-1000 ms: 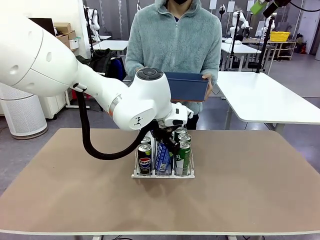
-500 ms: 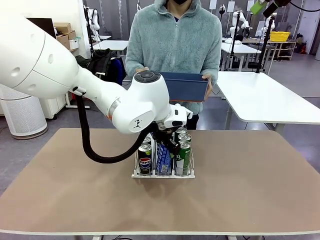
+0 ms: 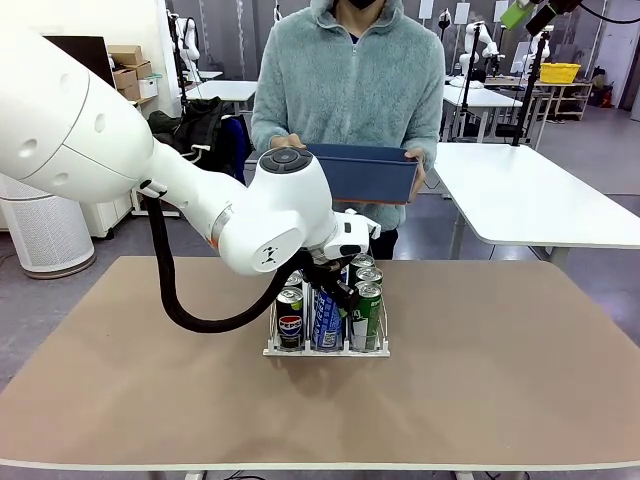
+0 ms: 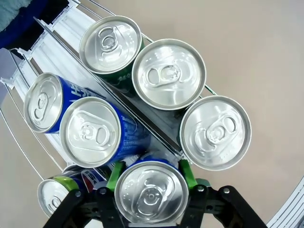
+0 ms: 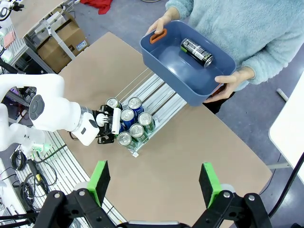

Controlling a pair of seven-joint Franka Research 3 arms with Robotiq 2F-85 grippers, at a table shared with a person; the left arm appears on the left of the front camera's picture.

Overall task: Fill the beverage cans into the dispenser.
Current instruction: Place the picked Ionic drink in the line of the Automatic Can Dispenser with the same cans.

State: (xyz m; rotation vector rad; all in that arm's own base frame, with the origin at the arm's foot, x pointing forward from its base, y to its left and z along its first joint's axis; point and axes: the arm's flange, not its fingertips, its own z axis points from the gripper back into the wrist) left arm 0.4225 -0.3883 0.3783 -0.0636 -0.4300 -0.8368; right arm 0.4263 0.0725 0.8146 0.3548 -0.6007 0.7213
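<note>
Tan tabletop [image 3: 500, 380] carries the low clear three-lane dispenser rack [image 3: 300, 352] at its middle, holding slim aluminium beverage cans [image 3: 368, 315]. Left gripper [image 4: 151, 175] pinches a blue silver-topped can [image 4: 151, 192] at the middle lane's front; the right gripper [image 5: 154, 183] hangs high above, jaws spread. A person [image 3: 340, 90] holds a dark blue plastic bin [image 5: 166, 61] containing one black can [image 5: 197, 52].

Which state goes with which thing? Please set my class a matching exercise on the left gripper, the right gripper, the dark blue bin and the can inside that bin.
Things:
1. left gripper
2. right gripper
3. dark blue bin
4. can in the bin

States:
a. lying on its side
b. open
c. held in the person's hands
d. shut on a blue can

Pairs: 1-d, 2-b, 3-c, 4-a
</note>
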